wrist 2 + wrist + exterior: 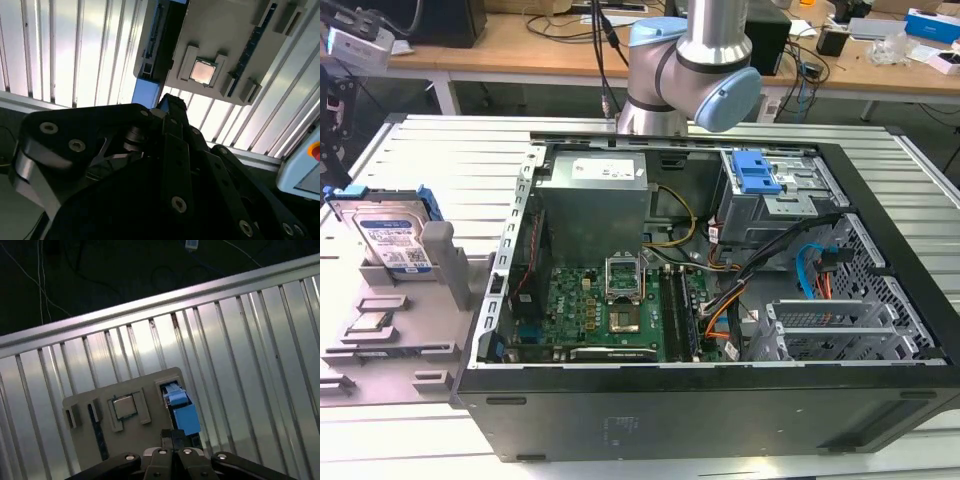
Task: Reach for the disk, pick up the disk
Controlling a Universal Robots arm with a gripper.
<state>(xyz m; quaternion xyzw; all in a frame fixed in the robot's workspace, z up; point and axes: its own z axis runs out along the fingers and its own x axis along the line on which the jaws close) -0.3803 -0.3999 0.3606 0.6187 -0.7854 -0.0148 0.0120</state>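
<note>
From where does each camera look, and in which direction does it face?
Exterior view: off the arm, above, facing the open black computer case and the flat silver blue-framed disk; the grey arm shows.
First wrist view: at the wrist, facing down onto the ribbed metal table; black gripper shows.
Second wrist view: likewise; gripper looms larger.
Shared: all show the disk.

Electronics lab: opened computer case (720, 410), cable-strewn workbenches (520, 50).
</note>
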